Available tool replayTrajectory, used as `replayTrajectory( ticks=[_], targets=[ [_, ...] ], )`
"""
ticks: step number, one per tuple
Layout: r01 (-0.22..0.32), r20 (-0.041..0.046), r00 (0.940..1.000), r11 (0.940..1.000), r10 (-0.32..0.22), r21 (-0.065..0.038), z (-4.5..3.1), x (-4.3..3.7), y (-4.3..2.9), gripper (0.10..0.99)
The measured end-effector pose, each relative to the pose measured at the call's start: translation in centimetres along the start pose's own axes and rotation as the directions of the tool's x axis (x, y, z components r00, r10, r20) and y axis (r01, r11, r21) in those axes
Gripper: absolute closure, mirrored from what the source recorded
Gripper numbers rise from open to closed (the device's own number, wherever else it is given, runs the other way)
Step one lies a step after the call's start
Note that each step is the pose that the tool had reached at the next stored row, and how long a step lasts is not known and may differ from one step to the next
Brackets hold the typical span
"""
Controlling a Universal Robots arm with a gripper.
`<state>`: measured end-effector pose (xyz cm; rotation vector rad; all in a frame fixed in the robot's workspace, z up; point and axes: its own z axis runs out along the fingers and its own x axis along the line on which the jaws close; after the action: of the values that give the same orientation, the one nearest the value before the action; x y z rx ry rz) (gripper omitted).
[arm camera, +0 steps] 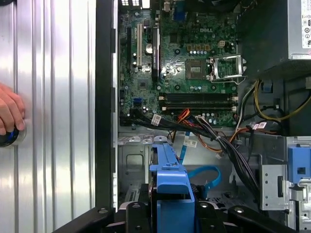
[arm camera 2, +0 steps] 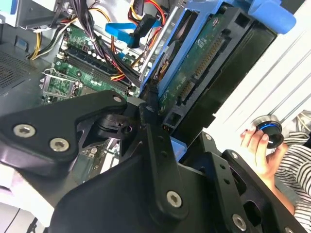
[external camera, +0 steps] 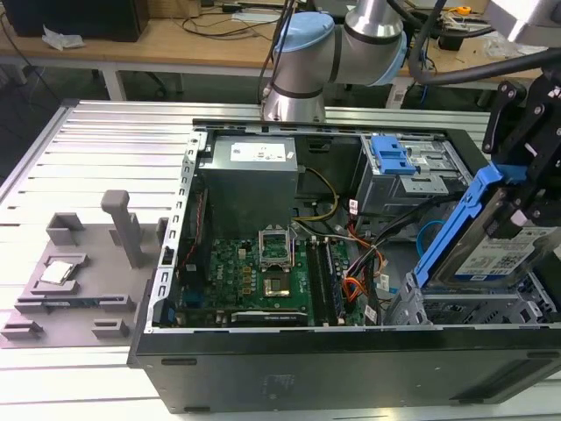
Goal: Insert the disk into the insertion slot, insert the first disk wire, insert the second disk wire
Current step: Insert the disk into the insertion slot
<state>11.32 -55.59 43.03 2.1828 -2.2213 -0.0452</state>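
Note:
My gripper (external camera: 519,215) is shut on the disk (external camera: 495,254), a silver drive in a blue carrier. It holds the disk tilted on edge just above the insertion slot (external camera: 460,309), the perforated grey cage at the exterior view's right. In the first wrist view the carrier (arm camera: 170,182) hangs over the bay (arm camera: 131,162). The first disk wire (external camera: 355,285), a red-orange bundle, lies loose beside the motherboard. Close by the bay curls the second disk wire (arm camera: 206,173), a light-blue loop. In the second wrist view a black finger (arm camera 2: 155,141) presses the disk's edge (arm camera 2: 204,53).
The taller grey cage with a blue latch (external camera: 392,156) stands behind the slot. Black cable bundles (arm camera: 214,138) cross near the bay. A person's hand (arm camera 2: 257,143) rests on a round knob beside the case. A grey fixture plate (external camera: 74,272) lies at the exterior view's left.

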Motion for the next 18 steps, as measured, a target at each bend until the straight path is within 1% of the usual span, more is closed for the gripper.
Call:
replayTrajectory(
  ticks=[8, 9, 13, 15, 18],
  targets=[
    [0.0, 0.0001, 1.0, 1.0, 0.0, -0.001, 1.64, 0.0, -0.06, 0.722],
    [0.0, 0.0002, 1.0, 1.0, 0.0, -0.002, 2.03, 0.0, -0.08, 0.722],
    [0.0, 0.0001, 1.0, 1.0, 0.0, -0.002, 2.82, 0.01, -0.11, 0.722],
    [0.0, 0.0001, 1.0, 1.0, 0.0, -0.003, 3.42, 0.0, -0.13, 0.722],
    [0.0, -0.0001, 1.0, 1.0, 0.0, -0.003, 4.04, 0.0, -0.16, 0.722]
  ],
)
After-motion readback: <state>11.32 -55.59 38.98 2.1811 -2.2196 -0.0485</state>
